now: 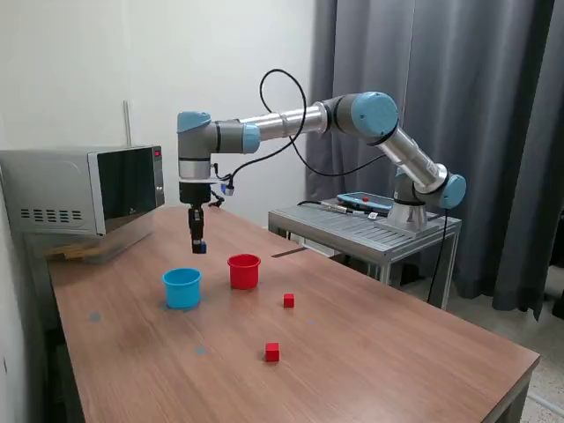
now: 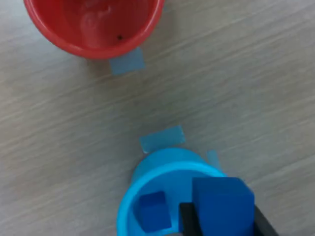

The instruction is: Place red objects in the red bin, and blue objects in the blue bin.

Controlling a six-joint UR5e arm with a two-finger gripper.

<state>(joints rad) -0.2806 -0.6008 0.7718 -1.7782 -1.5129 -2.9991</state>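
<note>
The near red cube (image 1: 271, 352) lies on the table (image 1: 370, 352), well in from the edges. The second red cube (image 1: 288, 300) lies farther back, to the exterior view's right of the cups. Neither is in a cup yet.

The blue cup (image 1: 181, 287) and the red cup (image 1: 244, 270) stand side by side, apart, each beside pale tape marks (image 2: 162, 138) that appear to fix their positions. In the wrist view one blue cube (image 2: 152, 210) already lies inside the blue cup (image 2: 147, 182). The red cup (image 2: 93, 29) looks empty.

Behind and above the blue cup, the gripper (image 1: 197, 247) hangs vertically with its fingers closed on the second blue cube (image 2: 222, 201). In the wrist view the cube sits over the cup's rim, which suggests carriage for a drop; the alignment over the opening cannot be confirmed.

A microwave (image 1: 84, 189) stands at the far end of the table.
</note>
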